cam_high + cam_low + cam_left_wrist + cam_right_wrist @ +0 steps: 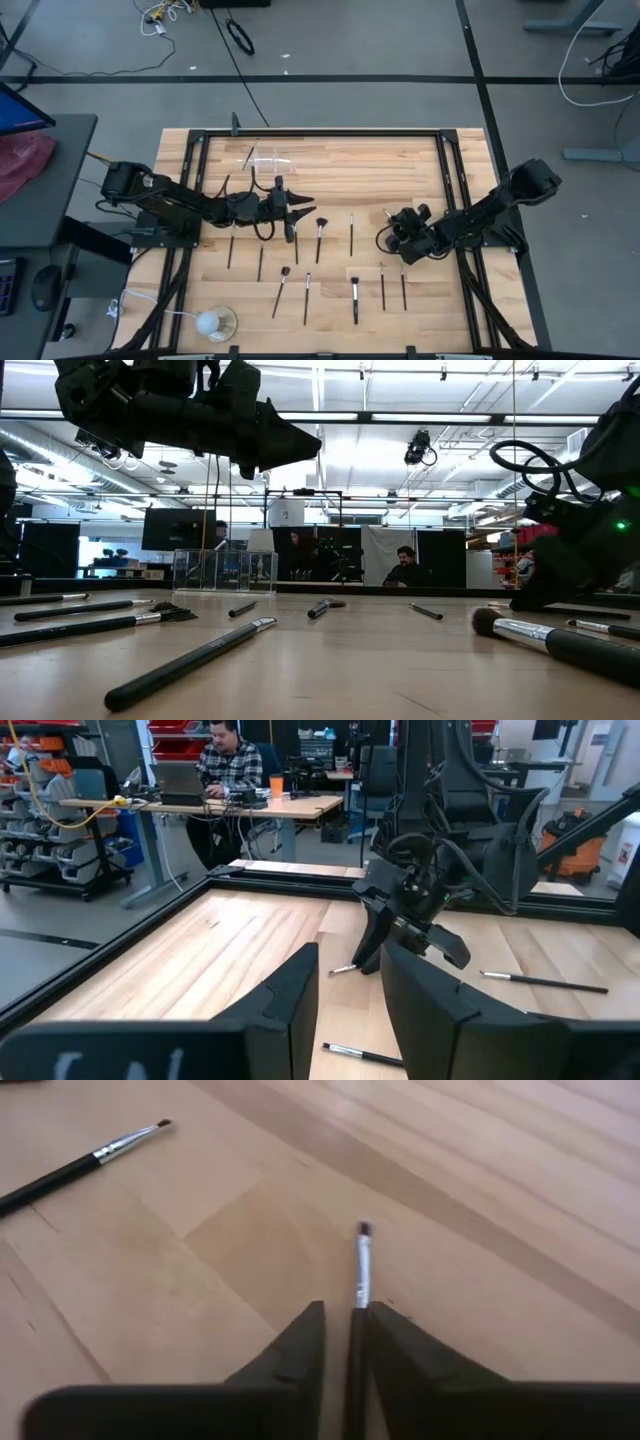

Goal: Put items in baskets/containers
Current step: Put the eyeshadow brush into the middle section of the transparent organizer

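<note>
Nearest us, slim dark-handled brushes [306,285] lie scattered lengthwise on the pale wood surface [340,165]. Our right gripper [347,1342] sits low, jaws pinching a thin silver-ferruled brush [361,1270] pointing forward. Our left gripper [350,1005] hovers mid-surface, jaws spread. Farthest, the clear plastic holder [264,160] stands; we can see one brush in it.

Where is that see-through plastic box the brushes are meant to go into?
In the high view the small clear plastic holder sits near the table's far edge, left of centre, just beyond the left gripper, with one brush visible in it.
</note>
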Robot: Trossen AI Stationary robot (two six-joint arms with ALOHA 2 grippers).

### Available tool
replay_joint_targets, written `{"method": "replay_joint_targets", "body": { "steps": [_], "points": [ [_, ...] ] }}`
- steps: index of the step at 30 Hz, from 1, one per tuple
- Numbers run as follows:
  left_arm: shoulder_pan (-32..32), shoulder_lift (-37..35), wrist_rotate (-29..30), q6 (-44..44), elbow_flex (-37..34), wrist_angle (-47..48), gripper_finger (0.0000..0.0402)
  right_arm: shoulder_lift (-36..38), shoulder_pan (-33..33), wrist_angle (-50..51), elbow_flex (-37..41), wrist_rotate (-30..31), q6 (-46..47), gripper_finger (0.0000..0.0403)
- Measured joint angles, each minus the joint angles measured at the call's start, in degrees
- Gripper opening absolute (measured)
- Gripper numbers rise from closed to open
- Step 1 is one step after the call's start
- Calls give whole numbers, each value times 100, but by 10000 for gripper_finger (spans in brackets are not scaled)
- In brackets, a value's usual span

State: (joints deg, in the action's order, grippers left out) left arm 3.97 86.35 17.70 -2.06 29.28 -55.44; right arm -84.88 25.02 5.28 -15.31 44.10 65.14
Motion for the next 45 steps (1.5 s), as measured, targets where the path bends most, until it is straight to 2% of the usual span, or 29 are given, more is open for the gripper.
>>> {"method": "replay_joint_targets", "body": {
  "steps": [5, 13, 20, 25, 28, 33, 39, 42, 45],
  "points": [
    [0, 0, 0, -22, 0, 81, 117, -2, 21, 49, 0, 7, -121, 11],
    [0, 0, -15, -21, 0, 184, 117, 28, 35, -14, 17, 54, -377, 9],
    [-2, -2, -577, 4, 0, 179, 117, 564, 2, -450, 93, -21, -951, 6],
    [-7, 20, -597, 110, 2, 147, 117, 989, -36, -1792, 70, 165, -2216, 5],
    [-12, 273, -676, 226, 7, -224, 117, 1115, -36, -3036, 65, 353, -3224, 5],
    [-168, 1161, -1476, 322, 317, -1085, 128, 1121, -38, -5448, 57, 289, -5248, 7],
    [-355, 2233, -2108, 241, 1468, -1185, 202, 1119, -47, -8005, 48, -582, -7319, 8],
    [-410, 2609, -2214, 129, 2122, -1208, 236, 1123, -91, -8692, 48, -1105, -7887, 8],
    [-421, 2869, -2551, 168, 2723, -1188, 248, 1128, -184, -8862, 42, -1459, -8065, 9]
  ]
}}
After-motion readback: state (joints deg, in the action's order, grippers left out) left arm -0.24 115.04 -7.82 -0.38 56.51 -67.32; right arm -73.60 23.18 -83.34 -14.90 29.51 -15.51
